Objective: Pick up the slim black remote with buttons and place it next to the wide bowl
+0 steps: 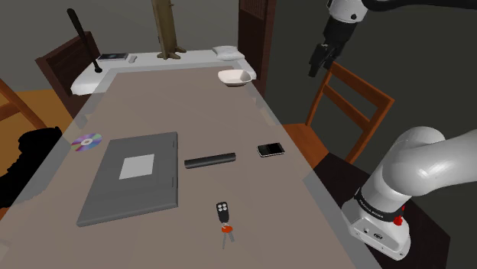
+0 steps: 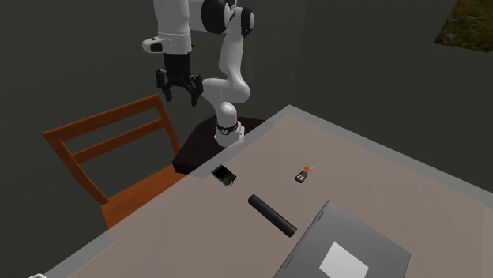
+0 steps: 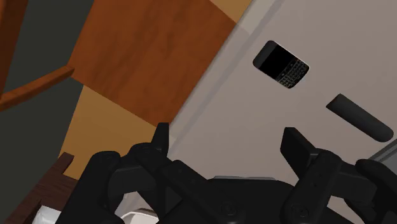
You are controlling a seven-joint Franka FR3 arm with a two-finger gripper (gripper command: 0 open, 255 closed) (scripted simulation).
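Note:
A slim black remote (image 1: 209, 161) lies flat in the middle of the grey-brown table (image 1: 153, 107), just beside the laptop; it also shows as a dark bar (image 2: 272, 215) (image 3: 359, 118). The wide white bowl (image 1: 235, 76) stands at the table's far end near the shoulder view's top middle. My gripper (image 1: 316, 63) (image 2: 178, 88) hangs high over the wooden chair, off the table's side and well away from the remote. Its fingers (image 3: 161, 137) stand apart around nothing, so my gripper (image 3: 227, 143) is open.
A black keypad phone (image 1: 270, 149) (image 3: 282, 64) lies near the table edge closest to the gripper. A closed grey laptop (image 1: 134, 177), a disc (image 1: 86, 141) and a key fob with keys (image 1: 223, 214) lie on the table. A wooden chair (image 1: 336, 107) stands beside it.

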